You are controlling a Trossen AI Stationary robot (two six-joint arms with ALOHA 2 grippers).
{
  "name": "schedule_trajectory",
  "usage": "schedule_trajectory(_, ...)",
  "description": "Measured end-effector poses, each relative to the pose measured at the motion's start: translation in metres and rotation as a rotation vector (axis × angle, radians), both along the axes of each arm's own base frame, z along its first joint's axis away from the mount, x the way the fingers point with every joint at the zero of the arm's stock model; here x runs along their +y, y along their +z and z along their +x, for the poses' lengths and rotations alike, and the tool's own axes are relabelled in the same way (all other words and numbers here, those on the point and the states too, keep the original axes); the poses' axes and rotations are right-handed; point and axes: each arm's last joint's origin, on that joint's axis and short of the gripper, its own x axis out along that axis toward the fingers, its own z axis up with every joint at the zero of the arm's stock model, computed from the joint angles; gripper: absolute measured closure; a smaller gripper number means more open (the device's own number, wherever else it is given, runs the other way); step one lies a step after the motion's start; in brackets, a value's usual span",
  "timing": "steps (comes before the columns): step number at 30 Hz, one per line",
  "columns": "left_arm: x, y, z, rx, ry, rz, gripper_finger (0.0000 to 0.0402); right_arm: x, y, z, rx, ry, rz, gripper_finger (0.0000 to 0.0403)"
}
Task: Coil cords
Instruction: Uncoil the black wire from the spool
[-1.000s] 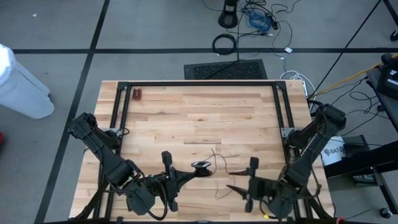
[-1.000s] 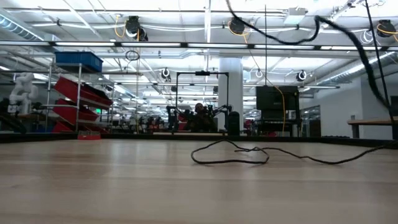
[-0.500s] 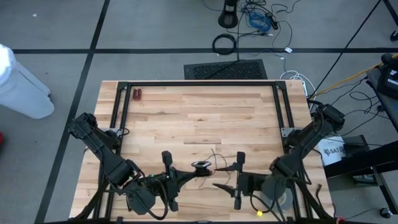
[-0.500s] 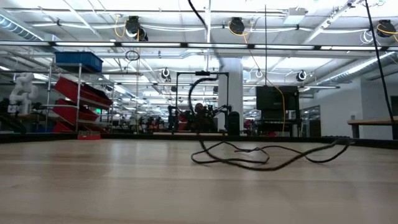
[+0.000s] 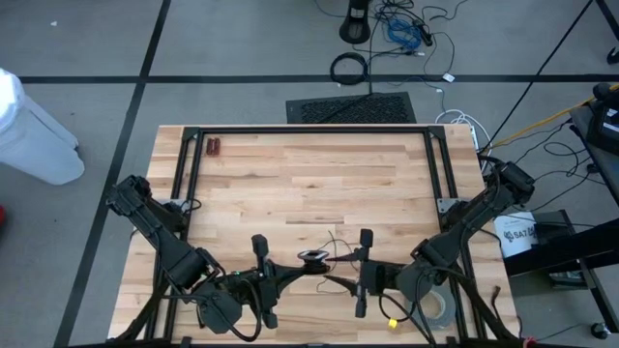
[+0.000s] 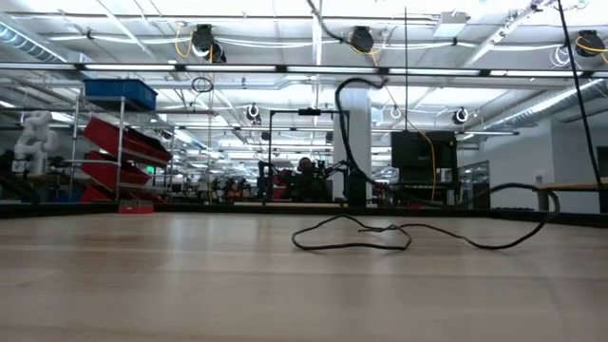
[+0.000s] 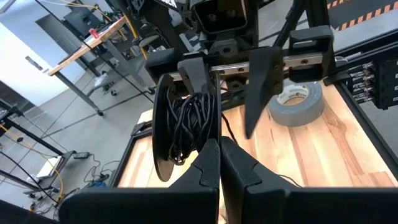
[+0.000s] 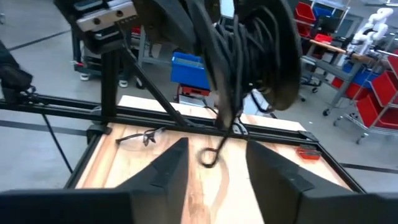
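Black cord (image 5: 311,257), partly wound into a small bundle, sits near the worktop's (image 5: 309,184) front edge, clamped in the left claw (image 5: 308,263), whose fingers are together on it. Loose strands (image 6: 356,233) lie on the wood, so you have winding left to do. Note the right claw (image 5: 362,273), fingers apart, just beside the bundle and gripping nothing. Grey tape roll (image 7: 298,99) lies near the front right corner.

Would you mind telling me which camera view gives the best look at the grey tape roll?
The left wrist view: the grey tape roll lies flat on the wood, unobstructed. In the high view it sits partly under the right arm. The low and right wrist views miss it.
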Motion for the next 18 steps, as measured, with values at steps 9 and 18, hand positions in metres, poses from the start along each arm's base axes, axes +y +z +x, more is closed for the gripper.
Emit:
schedule_trajectory(9,0.000,0.000,0.000,0.002,0.000,0.002,0.0402,0.002,-0.001,-0.002,0.012,0.005,-0.015,0.0383)
schedule_trajectory(18,-0.002,-0.002,0.000,0.022,-0.055,-0.017,0.0402,0.010,0.004,-0.020,0.037,0.028,-0.051,0.0401)
